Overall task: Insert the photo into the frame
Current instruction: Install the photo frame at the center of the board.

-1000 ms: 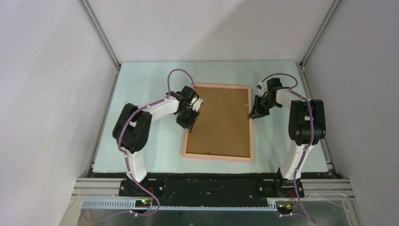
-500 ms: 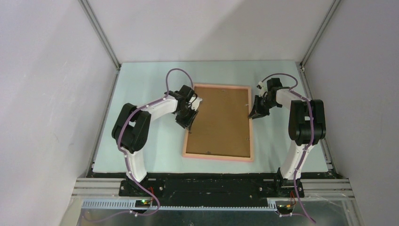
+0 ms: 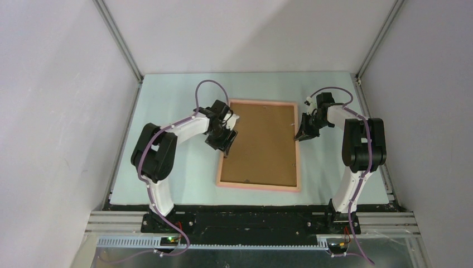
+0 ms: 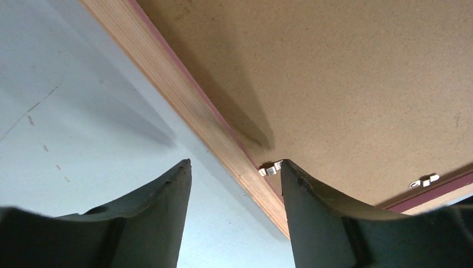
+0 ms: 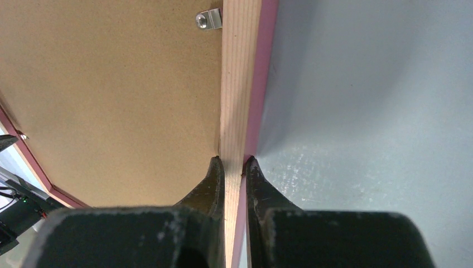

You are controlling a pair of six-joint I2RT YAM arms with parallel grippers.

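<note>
One salmon-pink wooden picture frame [image 3: 256, 186], mid-picture: right end effector [image 5: 232, 161] pinches its rail, left end effector [image 4: 234, 164] gapes empty; fastening metal tabs [image 4: 270, 169] seems next.

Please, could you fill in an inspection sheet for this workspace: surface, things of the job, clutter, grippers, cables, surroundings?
Surface: pale blue-green table, faint scuff marks.
Job's things: the frame lies face down, brown backing board uppermost, metal clips at its edge; the photo is not seen in any view.
Clutter: nothing seen.
Grippers: left gripper open, astride the frame's left rail beside a clip; right gripper shut on the frame's right rail.
Cables: purple cables loop along both arms, clear of the frame.
Surroundings: plain pale walls; aluminium posts at the back corners.
</note>
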